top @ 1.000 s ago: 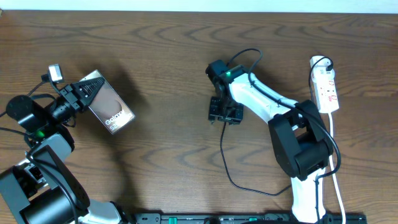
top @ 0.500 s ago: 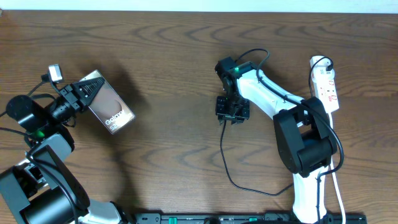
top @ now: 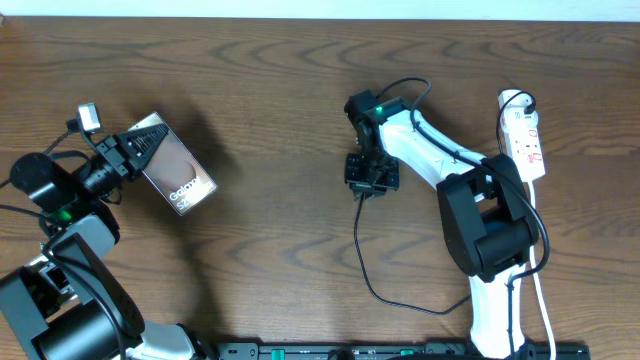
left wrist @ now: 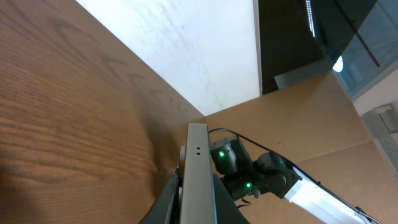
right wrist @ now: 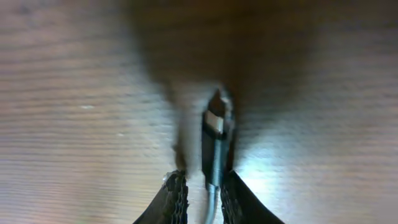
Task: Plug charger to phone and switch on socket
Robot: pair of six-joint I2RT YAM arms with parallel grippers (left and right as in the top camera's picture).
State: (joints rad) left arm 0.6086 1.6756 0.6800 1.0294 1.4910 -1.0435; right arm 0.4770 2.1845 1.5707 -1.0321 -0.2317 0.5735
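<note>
Between right end effector [right wrist: 204, 180] jaws: charger [right wrist: 214, 144] | grip unclear | left end effector [top: 147, 146] pinches phone [top: 182, 180]

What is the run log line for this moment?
left gripper: shut on phone | right gripper: jaws astride charger plug, small gap | charger: not in phone | socket: no gripper at it

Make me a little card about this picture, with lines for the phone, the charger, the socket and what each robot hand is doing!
phone: held at one end, Galaxy lettering facing the overhead camera
left gripper: shut on the phone
charger: black cable lying on the table, not in the phone
plug tip: between the right jaws, with a gap on one side
right gripper: low over the table, open around the plug tip
socket: white strip beside the right arm, a black plug in it
switch: too small to tell
</note>
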